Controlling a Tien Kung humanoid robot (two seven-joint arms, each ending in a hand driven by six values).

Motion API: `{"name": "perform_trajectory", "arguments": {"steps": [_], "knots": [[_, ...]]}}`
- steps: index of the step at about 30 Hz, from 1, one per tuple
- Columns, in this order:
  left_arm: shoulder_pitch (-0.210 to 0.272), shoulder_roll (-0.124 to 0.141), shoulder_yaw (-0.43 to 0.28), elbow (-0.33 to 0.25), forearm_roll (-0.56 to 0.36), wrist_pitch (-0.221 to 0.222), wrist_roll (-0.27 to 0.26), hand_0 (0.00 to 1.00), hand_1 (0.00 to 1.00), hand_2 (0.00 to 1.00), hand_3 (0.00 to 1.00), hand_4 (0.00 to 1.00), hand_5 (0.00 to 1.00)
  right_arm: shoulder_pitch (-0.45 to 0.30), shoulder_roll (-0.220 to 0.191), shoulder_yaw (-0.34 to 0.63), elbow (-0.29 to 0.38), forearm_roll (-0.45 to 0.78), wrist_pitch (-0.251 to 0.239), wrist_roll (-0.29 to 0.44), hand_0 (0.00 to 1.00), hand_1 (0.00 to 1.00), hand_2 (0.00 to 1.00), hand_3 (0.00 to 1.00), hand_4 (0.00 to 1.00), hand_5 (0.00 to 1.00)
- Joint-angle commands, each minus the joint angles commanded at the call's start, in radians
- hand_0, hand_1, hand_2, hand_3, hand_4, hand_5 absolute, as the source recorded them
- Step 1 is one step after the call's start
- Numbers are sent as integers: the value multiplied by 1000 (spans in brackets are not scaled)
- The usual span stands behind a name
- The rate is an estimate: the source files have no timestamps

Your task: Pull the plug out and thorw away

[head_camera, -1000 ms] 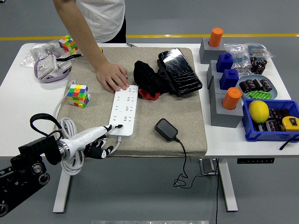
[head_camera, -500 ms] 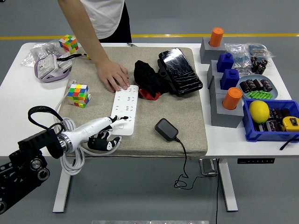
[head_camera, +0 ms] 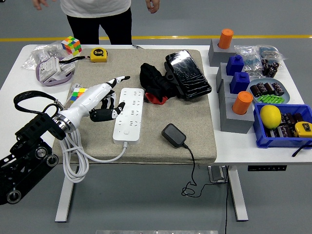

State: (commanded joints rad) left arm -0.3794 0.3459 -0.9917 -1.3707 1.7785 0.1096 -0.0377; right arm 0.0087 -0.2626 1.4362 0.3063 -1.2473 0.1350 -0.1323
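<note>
Left hand (head_camera: pixel 105 100) hovering just left of white power strip (head_camera: pixel 128 115), fingers loosely spread, holding nothing. Black adapter (head_camera: pixel 173 134) unplugged on mat (head_camera: pixel 195 122).

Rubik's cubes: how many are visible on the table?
2. One Rubik's cube is at the far left, near the plastic bags. The other cube is partly hidden behind the left hand.

pwr strip (head_camera: pixel 128 115) wht | plug (head_camera: pixel 174 134) blk | mat (head_camera: pixel 195 122) beige | lemon (head_camera: pixel 269 116) ylw
</note>
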Motion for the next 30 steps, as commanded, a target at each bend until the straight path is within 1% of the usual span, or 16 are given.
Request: {"name": "perform_trajectory", "arguments": {"steps": [2,5,6,10,11,12,17,18,23,24,30], "knots": [[1,-15,-39,15,12,17,-2,686,832,841,973,997,536,1,1,-2,-1,0,1,0,629,666,688,631,993,561],[7,-20,-71,21,14,34,-6,686,832,841,973,997,536,2,2,-3,1,2,0,0,629,666,688,631,993,561],[9,-20,-80,23,16,38,-6,998,998,998,998,998,770,2,2,-3,1,2,0,0,629,666,687,631,993,562],[12,-18,-92,27,24,35,-1,998,998,998,998,998,770,2,1,-1,0,1,0,0,629,666,687,631,993,562],[11,-17,-91,28,29,36,-2,998,998,998,998,998,770,4,1,1,-1,0,1,0,629,666,687,631,993,562],[11,-16,-90,29,31,37,-5,976,998,998,998,998,745,5,2,2,-1,0,1,1,629,666,688,631,993,562],[17,-18,-102,28,30,38,-13,976,998,998,998,998,745,10,2,-3,1,3,0,2,629,666,688,631,993,562],[18,-19,-106,28,31,36,-12,935,997,998,998,998,728,10,2,-4,1,3,1,2,629,666,688,632,993,562],[27,-25,-130,28,49,22,-6,935,997,998,998,998,728,12,1,-10,-1,2,2,1,629,666,688,632,993,562],[29,-25,-132,28,50,21,-5,931,996,998,998,998,702,13,0,-11,-1,2,2,0,629,666,688,632,993,561],[41,-23,-138,31,54,11,0,928,992,998,998,998,701,19,-4,-20,1,6,-1,0,629,666,688,632,993,562]]}}
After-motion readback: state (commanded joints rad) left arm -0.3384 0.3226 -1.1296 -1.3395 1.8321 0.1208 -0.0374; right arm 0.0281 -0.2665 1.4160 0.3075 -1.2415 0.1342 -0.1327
